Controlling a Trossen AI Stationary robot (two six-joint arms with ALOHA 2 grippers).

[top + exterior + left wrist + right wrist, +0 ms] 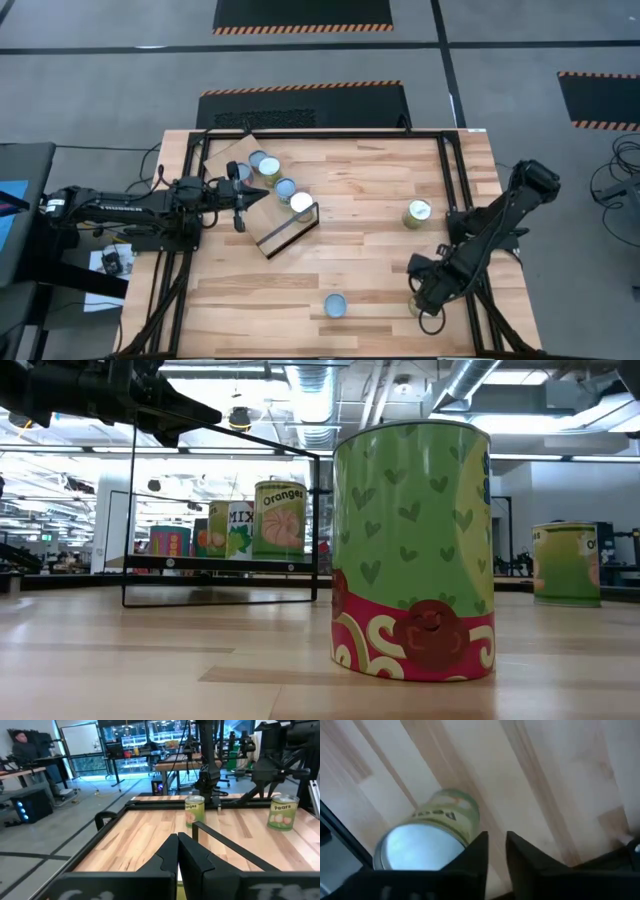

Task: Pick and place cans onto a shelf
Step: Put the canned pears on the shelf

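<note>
Cans: right tool at lower right, fingers nearly together beside a pale-green tin, gripping nothing. Pick underway; it must straddle the tin. Left tool clenched.

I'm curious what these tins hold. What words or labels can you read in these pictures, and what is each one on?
"Oranges": on the tall can on the shelf.
"MIX": on the white can beside it.
"Pears": on the can on the table, seen from the left wrist.
Green-and-red can up close: hearts and swirls, no words showing.
Lettering on the other shelf cans, the far can and the left arm: too small or blurred to read.
</note>
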